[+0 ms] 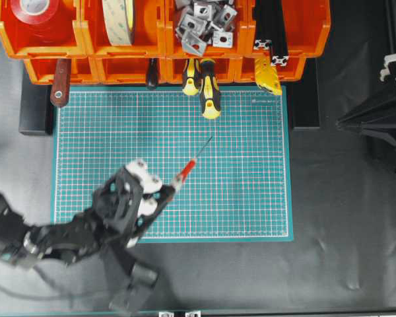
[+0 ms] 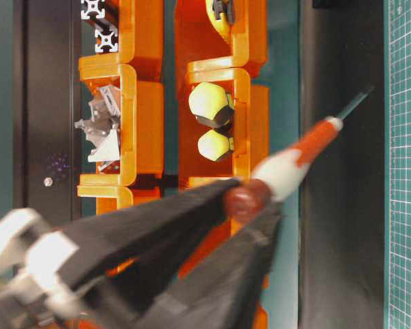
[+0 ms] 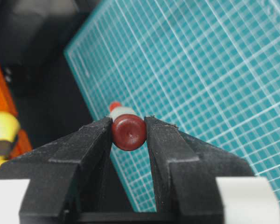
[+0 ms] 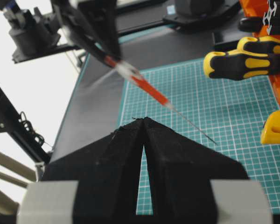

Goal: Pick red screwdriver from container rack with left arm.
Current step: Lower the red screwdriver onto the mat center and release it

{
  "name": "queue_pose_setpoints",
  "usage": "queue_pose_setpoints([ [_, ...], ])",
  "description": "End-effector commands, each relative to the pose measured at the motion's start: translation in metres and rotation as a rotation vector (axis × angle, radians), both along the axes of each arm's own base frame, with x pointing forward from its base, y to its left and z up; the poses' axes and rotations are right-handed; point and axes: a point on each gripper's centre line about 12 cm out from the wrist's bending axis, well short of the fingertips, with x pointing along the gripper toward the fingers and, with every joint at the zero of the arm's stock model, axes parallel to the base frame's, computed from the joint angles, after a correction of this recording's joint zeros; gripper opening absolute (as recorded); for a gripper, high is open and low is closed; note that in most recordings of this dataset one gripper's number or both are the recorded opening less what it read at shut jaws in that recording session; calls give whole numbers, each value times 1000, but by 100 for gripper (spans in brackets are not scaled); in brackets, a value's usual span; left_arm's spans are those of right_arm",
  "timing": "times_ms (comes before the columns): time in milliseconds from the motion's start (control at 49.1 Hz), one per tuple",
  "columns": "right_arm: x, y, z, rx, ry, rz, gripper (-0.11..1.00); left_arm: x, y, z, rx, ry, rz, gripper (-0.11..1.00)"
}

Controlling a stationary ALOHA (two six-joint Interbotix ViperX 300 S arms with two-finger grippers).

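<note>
Your left end effector (image 1: 164, 191) clenched on red screwdriver (image 1: 186, 170) end cap | shaft juts beyond the tips, over green mat (image 1: 251, 198), well apart from container rack (image 1: 162, 39) | right end effector (image 4: 143, 120) pinched closed, holding nothing

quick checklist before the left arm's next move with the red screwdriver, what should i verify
1. Grip: left hand shut on the red screwdriver at its dark end cap: ok.
2. How firm: only the cap sits between the fingers, so slip risk: cannot tell.
3. Out of the container rack: the screwdriver is held over the green mat, apart from the bins: ok.
4. Shaft tip free: it points toward the yellow-and-black screwdrivers but does not touch them: ok.
5. Right hand shut, off to the side, holding nothing: ok.
</note>
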Motion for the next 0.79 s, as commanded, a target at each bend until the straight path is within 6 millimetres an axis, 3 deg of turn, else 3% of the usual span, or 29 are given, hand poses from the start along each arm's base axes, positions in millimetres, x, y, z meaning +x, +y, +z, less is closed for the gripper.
queue_pose_setpoints([
  [0, 1, 0, 9, 6, -19, -2, 0, 3, 11, 1, -14, -12, 7, 25],
  [244, 1, 0, 9, 5, -16, -2, 0, 8, 31, -7, -16, -2, 26, 25],
  [774, 2, 0, 9, 5, -18, -3, 0, 7, 42, -28, -20, 36, 37, 25],
])
